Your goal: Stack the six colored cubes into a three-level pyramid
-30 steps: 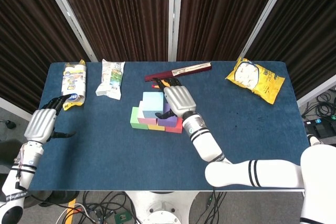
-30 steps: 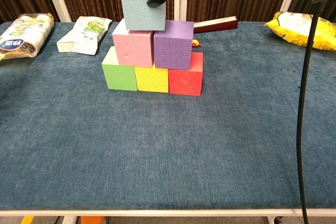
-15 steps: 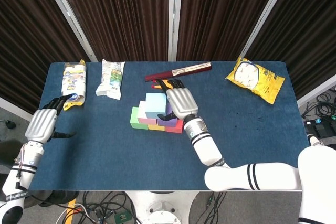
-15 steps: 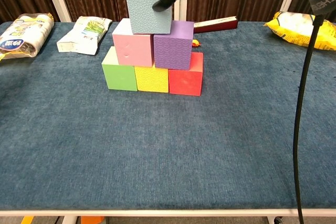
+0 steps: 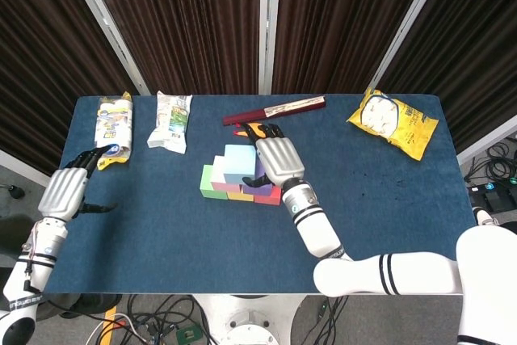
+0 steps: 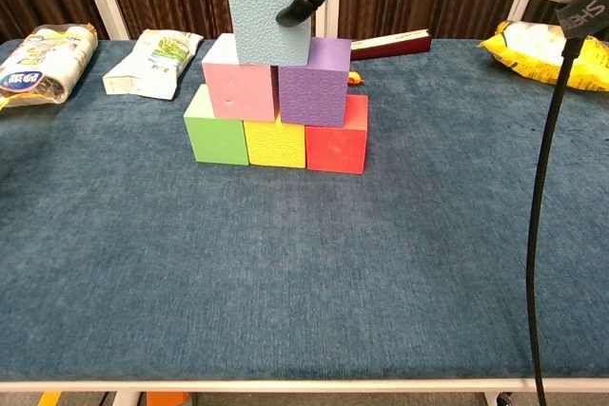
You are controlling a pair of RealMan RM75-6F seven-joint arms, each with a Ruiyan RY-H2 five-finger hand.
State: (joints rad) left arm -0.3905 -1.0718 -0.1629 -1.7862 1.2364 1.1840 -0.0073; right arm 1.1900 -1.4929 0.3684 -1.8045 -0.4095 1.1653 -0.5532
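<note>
**Chest view: the top block is almost home**

Chest view shows the pyramid nearly done. On the blue table (image 6: 381, 263) sit the green cube (image 6: 216, 126), the yellow cube (image 6: 275, 143) and the red cube (image 6: 337, 136) in a row. On top of them rest the pink cube (image 6: 240, 83) and the purple cube (image 6: 313, 84), side by side. The light blue cube (image 6: 268, 14) sits on top, over the crack between the pink and purple ones.

The right hand (image 5: 277, 157) has a dark fingertip (image 6: 289, 15) pressed on the front of the light blue cube. The other fingers reach behind it, so the hand looks like it is pinching the cube.

The left hand (image 5: 71, 187) rests far off at the table's left edge. Its fingers are a little apart and it holds nothing.

What could go wrong? I think the top cube could slide or tip if the fingers drag it while letting go. A bump on the pink or purple cube could knock the whole pile down.
</note>
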